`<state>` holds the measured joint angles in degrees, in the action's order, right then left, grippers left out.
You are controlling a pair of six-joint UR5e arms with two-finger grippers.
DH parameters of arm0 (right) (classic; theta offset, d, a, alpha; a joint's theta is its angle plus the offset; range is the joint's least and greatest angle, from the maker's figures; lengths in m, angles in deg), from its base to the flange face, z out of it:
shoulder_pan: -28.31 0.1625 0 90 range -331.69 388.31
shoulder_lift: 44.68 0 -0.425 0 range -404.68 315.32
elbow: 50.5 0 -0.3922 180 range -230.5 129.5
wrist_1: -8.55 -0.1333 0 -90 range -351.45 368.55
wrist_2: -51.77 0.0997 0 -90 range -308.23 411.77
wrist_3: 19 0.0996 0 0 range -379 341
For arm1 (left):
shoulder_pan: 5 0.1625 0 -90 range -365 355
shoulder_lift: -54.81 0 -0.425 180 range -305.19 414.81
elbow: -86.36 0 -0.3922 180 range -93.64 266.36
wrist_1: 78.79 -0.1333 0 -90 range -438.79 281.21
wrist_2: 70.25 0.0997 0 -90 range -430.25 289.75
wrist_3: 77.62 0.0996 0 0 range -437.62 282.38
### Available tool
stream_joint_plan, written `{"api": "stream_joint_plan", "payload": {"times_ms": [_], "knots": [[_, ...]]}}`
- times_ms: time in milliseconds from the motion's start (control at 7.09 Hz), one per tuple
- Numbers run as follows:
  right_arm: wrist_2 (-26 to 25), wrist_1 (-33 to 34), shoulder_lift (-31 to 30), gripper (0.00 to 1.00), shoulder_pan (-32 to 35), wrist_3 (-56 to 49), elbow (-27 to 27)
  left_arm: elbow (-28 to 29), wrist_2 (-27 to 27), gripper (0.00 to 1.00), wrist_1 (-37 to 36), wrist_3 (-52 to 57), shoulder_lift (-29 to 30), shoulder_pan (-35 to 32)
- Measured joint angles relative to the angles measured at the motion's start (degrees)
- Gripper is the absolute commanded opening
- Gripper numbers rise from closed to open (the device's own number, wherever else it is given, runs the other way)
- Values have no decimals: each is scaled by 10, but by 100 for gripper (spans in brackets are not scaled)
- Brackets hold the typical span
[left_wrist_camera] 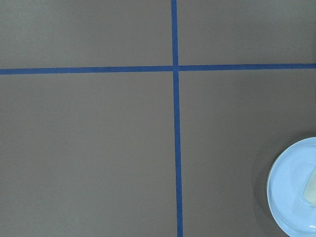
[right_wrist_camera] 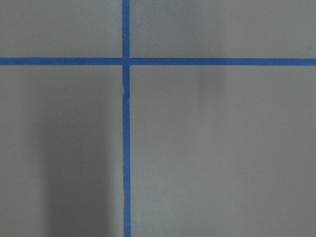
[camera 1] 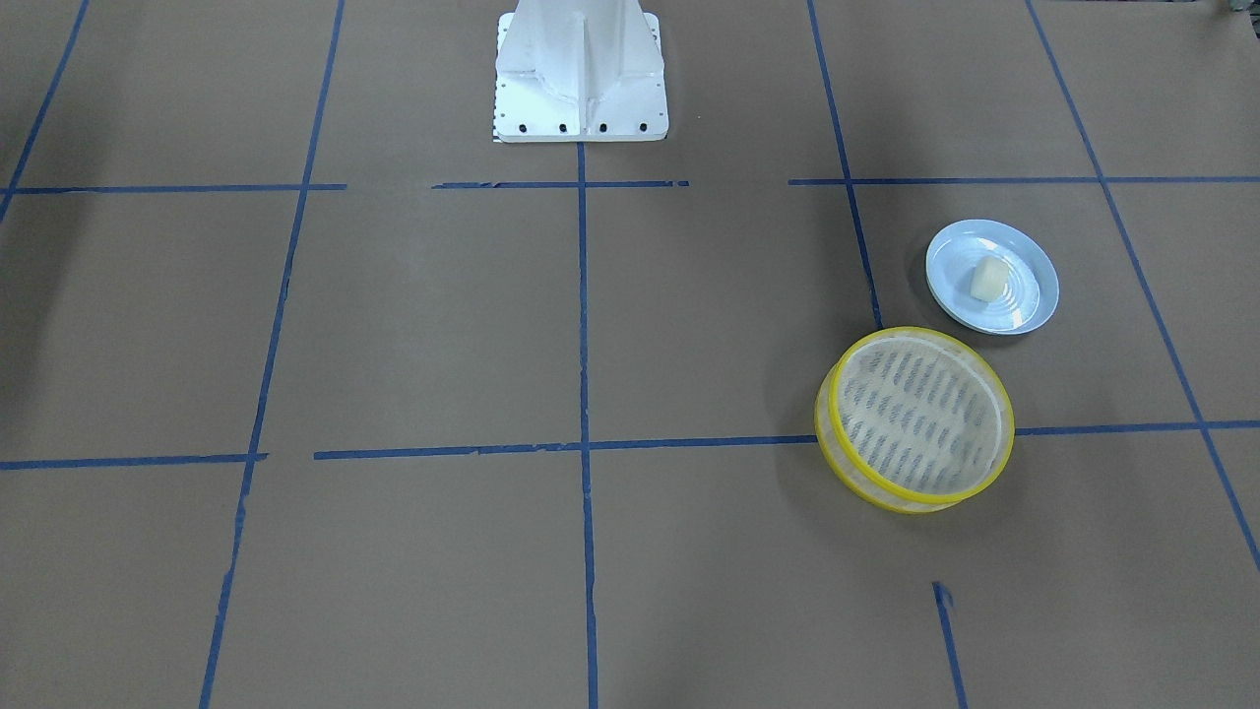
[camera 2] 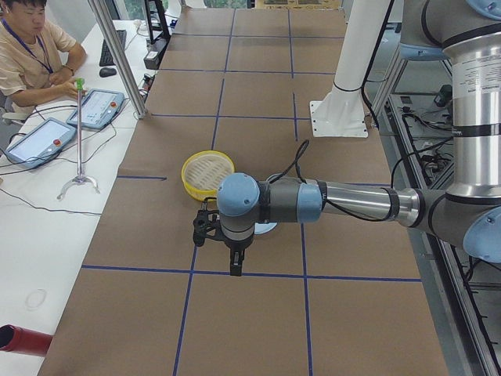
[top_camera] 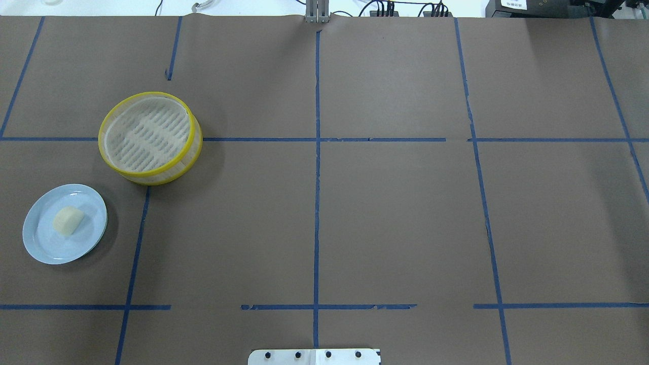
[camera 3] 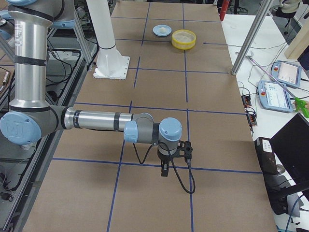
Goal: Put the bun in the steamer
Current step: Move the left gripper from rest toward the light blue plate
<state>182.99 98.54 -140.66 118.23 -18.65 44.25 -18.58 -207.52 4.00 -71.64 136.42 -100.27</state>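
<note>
The cream-white bun (camera 1: 987,279) lies on a pale blue plate (camera 1: 1029,300); it also shows in the overhead view (top_camera: 68,220). The yellow-rimmed steamer (camera 1: 920,414) stands empty beside the plate, farther from the robot's base (top_camera: 147,133). My left gripper (camera 2: 235,265) hangs above the table near the plate, points down, and I cannot tell if it is open. My right gripper (camera 3: 164,170) hangs over bare table far from both, state also unclear. The left wrist view catches the plate's edge (left_wrist_camera: 289,192) and a sliver of the bun (left_wrist_camera: 311,185).
The table is covered in brown paper with a blue tape grid. The white base of the robot (camera 1: 581,69) stands at the table's edge. An operator (camera 2: 31,55) sits at a side desk with tablets, beyond the table.
</note>
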Motion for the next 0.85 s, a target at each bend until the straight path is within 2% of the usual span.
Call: {"api": "stream_joint_plan", "payload": {"times_ms": [846], "knots": [[0,0,0,100,0,0,0,-1,4,100,13,-2,-3,1]]}}
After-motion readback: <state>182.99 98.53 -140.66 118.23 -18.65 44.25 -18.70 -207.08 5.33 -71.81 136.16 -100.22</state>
